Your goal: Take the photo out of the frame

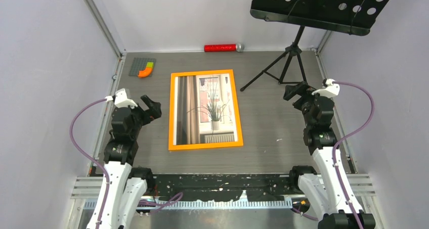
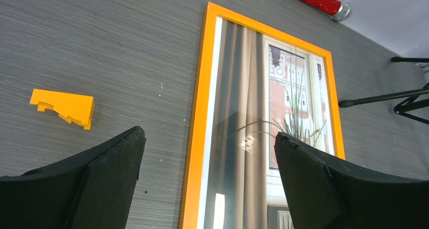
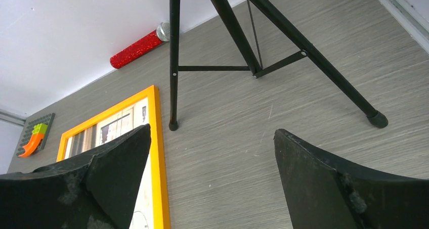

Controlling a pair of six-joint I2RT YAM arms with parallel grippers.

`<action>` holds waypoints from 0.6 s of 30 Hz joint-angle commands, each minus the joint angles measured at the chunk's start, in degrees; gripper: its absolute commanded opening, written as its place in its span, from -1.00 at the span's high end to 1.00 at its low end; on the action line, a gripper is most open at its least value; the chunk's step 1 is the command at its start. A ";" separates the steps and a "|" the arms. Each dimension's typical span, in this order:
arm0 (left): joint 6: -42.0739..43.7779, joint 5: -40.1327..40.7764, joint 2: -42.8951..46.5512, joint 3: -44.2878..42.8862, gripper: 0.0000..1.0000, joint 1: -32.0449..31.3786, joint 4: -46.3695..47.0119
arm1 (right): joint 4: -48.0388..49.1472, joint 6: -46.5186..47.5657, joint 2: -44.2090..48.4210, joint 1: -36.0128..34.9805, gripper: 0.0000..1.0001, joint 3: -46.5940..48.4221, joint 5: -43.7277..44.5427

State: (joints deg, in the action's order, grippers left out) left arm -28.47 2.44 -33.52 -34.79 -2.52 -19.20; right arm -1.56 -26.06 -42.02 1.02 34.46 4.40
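Note:
The frame point(image 1: 172, 112), a large rectangle with a thin bright orange border, lies flat face up in the middle of the table. The photo point(image 1: 205, 110) sits inside it and shows a spiky potted plant, brown curtains and a radiator. My left gripper point(image 1: 150, 107) is open and empty, hovering left of the frame's left edge. In the left wrist view the frame's left border point(image 2: 200, 112) and the photo point(image 2: 243, 112) lie between the spread fingers of that gripper point(image 2: 208, 143). My right gripper point(image 1: 296, 93) is open and empty, right of the frame; its view shows the frame's right border point(image 3: 158, 138) by the gripper point(image 3: 212, 133).
A black music stand point(image 1: 318, 4) on a tripod point(image 1: 286, 62) stands at the back right, one leg foot close to the frame's far right corner point(image 3: 173, 124). A red glitter tube point(image 1: 221, 47) lies along the back wall. A grey baseplate point(image 1: 136, 66) with an orange block point(image 1: 146, 71) lies at the back left.

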 commanded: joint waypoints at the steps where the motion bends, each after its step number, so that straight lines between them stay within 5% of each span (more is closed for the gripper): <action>1: 0.34 0.05 -0.03 -1.69 -0.98 0.13 0.17 | 5.91 0.08 1.85 -0.22 -0.93 -0.87 -1.33; 18: -0.57 -3.66 -0.99 -1.62 -0.98 0.07 0.58 | 5.77 1.13 -1.17 -0.16 -0.93 -0.69 -3.28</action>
State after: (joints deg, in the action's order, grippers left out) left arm -28.38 1.98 -33.71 -34.79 -2.52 -19.27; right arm 2.59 -25.87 -41.85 1.02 33.67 2.09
